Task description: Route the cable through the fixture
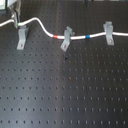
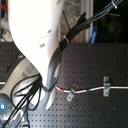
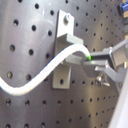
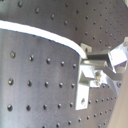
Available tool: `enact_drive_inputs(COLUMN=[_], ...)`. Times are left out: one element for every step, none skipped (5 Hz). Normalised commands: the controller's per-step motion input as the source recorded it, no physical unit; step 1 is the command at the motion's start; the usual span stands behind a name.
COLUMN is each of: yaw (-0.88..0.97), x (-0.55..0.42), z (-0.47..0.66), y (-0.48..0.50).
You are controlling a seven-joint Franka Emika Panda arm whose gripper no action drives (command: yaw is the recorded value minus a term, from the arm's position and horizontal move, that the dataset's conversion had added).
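In the first exterior view the white cable [image 1: 42, 26] runs across the board, with a red band [image 1: 56, 37] and a blue band [image 1: 88, 36]. It passes the middle clip [image 1: 66, 40] and the right clip [image 1: 108, 33]. My gripper [image 1: 18, 22] is shut on the cable just above the left fixture [image 1: 22, 36]. In the first wrist view the cable [image 3: 45, 75] arches across the fixture [image 3: 64, 47] into my gripper [image 3: 91, 59]. In the second wrist view the cable [image 4: 45, 32] ends at my fingers [image 4: 100, 61] beside the fixture [image 4: 84, 85]. Whether it sits in the fork I cannot tell.
A black perforated board [image 1: 65, 90] carries everything. In the second exterior view the white arm [image 2: 35, 45] and its black hoses [image 2: 25, 95] hide the left side of the board; the middle clip [image 2: 71, 95] and right clip [image 2: 106, 88] show.
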Motion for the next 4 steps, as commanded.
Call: enact_drive_inputs(yaw=[0.00, 0.00, 0.00, 0.00], x=[-0.018, 0.229, 0.203, -0.001], z=[0.35, 0.15, 0.00, 0.15], y=[0.224, 0.291, 0.220, 0.002])
